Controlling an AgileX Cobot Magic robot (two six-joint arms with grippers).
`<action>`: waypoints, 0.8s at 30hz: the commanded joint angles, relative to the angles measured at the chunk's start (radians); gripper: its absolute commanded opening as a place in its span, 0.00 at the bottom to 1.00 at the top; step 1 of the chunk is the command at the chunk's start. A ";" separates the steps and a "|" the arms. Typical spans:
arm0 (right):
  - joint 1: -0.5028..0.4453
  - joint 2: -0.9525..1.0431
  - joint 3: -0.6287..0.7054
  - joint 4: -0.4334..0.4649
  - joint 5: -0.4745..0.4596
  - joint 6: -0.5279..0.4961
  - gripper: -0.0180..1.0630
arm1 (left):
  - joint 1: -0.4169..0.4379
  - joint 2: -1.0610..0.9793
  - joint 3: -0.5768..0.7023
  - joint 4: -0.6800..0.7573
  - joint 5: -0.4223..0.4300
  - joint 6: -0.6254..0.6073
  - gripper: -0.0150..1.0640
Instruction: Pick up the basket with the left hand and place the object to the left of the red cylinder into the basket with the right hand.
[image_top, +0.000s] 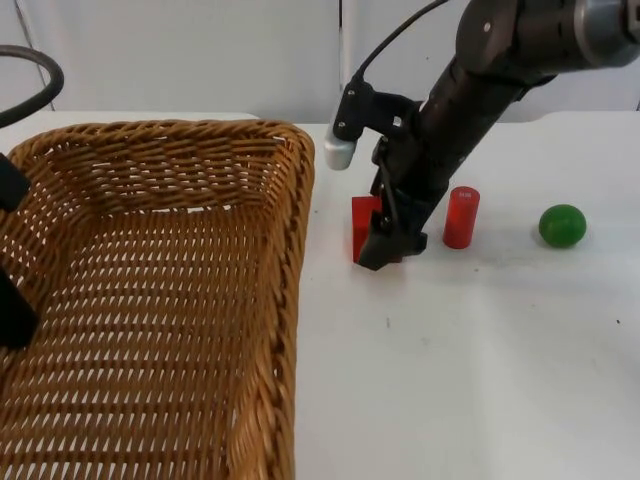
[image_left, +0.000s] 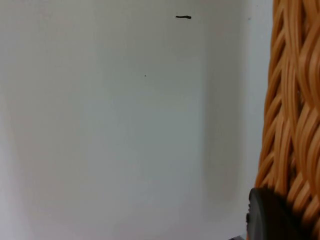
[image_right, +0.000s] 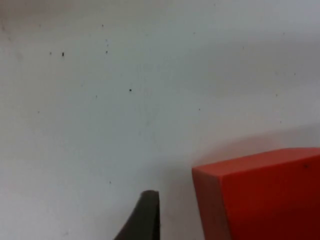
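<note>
Your left gripper (image_top: 12, 290) sits at the wicker basket (image_top: 150, 300)'s left rim; whether it is clamped, you cannot tell. Your right gripper (image_top: 385, 245) is down at the red block (image_top: 362, 225), which stands on the table (image_top: 480, 340) left of the red cylinder (image_top: 461, 216); its grip can't be judged. A green ball (image_top: 562, 225) lies farther right.

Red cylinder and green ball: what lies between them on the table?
Nothing. In the top view, bare white table separates the red cylinder from the green ball.
</note>
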 joint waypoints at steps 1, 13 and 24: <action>0.005 0.003 -0.004 0.006 0.000 0.003 0.79 | 0.004 -0.009 -0.004 -0.034 0.010 -0.004 0.01; 0.005 0.003 -0.004 -0.003 -0.011 0.003 0.50 | 0.004 -0.009 -0.004 -0.041 0.010 -0.004 0.01; 0.005 -0.060 -0.004 -0.031 0.037 -0.015 0.01 | 0.004 -0.009 -0.004 -0.044 0.010 -0.004 0.01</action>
